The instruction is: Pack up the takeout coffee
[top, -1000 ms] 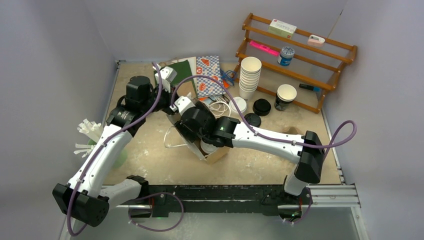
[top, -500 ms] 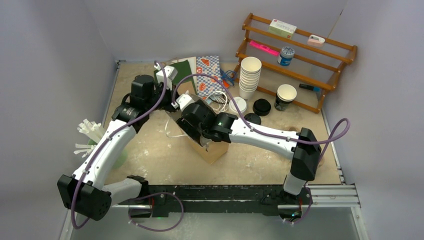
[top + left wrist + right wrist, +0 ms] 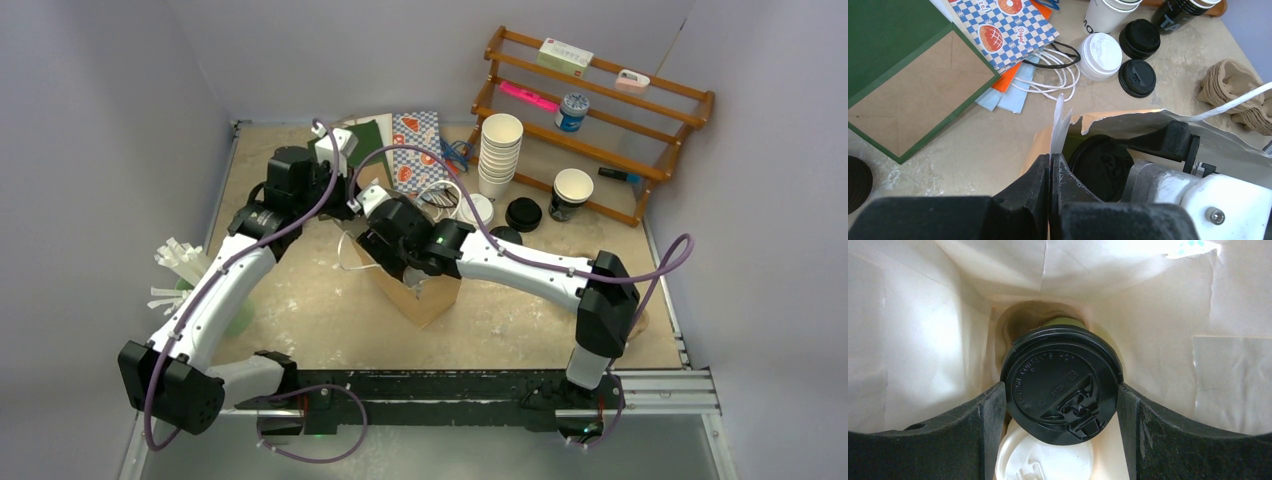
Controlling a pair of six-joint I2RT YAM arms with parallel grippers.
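One black-lidded cup (image 3: 1062, 382) sits clamped in the right gripper (image 3: 1060, 402).

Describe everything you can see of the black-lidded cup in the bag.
The black-lidded cup has a round black plastic lid with embossed lettering and a sip tab. An olive-green sliver of cup shows behind it. It is inside the paper bag, gripped at the lid's sides by the right gripper's jaws, partly overlapping a white lid.

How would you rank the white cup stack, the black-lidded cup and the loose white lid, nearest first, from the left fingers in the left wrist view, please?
1. Black-lidded cup, in the bag beside the left fingers.
2. Loose white lid, on the table beyond.
3. White cup stack, at the back.
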